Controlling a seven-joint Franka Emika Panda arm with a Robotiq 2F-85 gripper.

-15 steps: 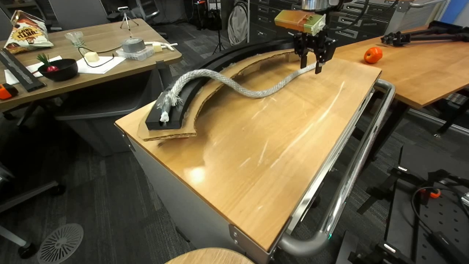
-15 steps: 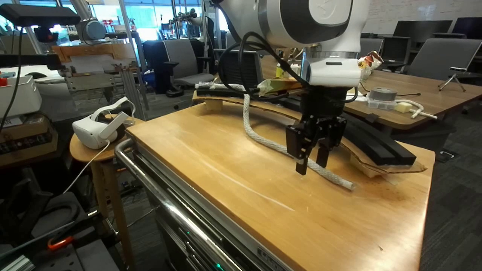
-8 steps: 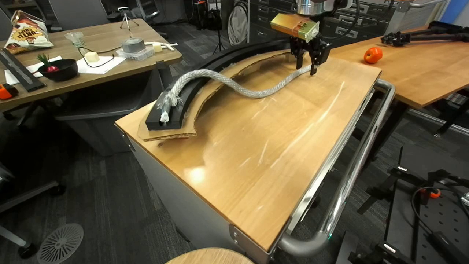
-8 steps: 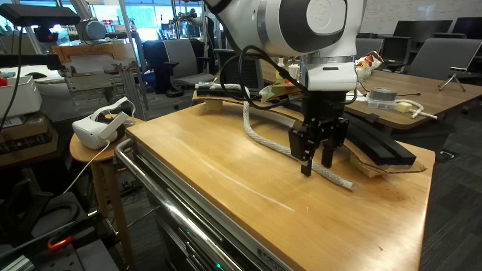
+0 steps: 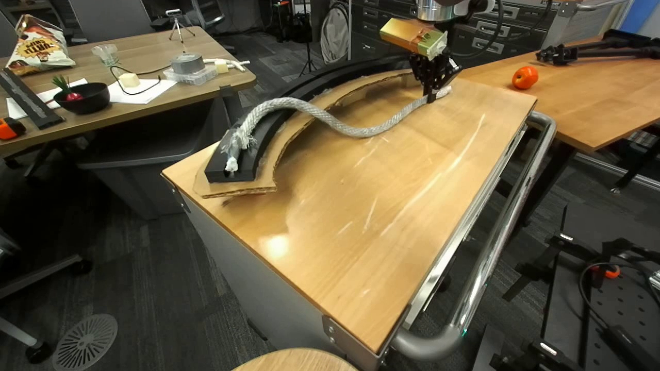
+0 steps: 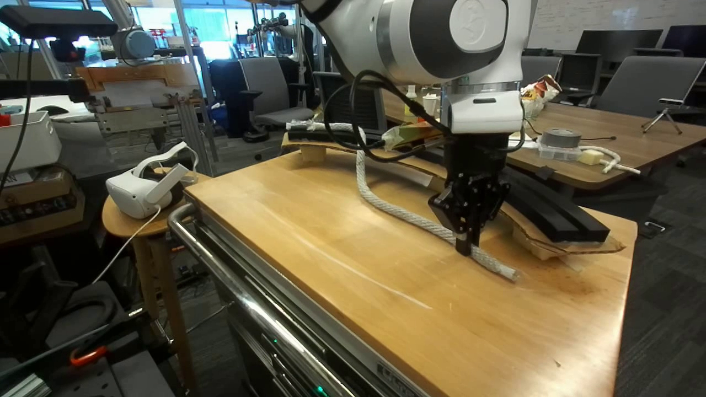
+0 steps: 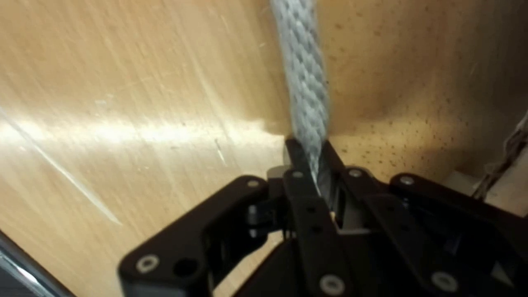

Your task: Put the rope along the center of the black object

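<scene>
Dark carpet tiles (image 5: pixel 154 288) surround a cart (image 5: pixel 268 288) with a pale, scratched wooden tabletop (image 5: pixel 361 221). Taking the tabletop's middle as the clock's centre, in an exterior view a black arc-shaped track (image 5: pixel 335 77) sweeps from nine o'clock up to nearly one o'clock, mounted on cardboard (image 5: pixel 265 180). A groove runs along its length. A thick silvery-grey rope (image 5: pixel 356 131) has its frayed end lying on the track at nine o'clock; there its long axis briefly follows the arc toward one o'clock. Next it crosses the track's inner edge, heads toward four o'clock over the wood, then curves toward two o'clock. Near the loose end (image 6: pixel 504 269), the tool (image 6: pixel 467 247) is pinched narrow around the rope, holding it; in an exterior view, this end pokes past the tool and points to four o'clock. In the wrist view, the rope extends almost straight from the fingertips (image 7: pixel 295 154) toward twelve o'clock.
</scene>
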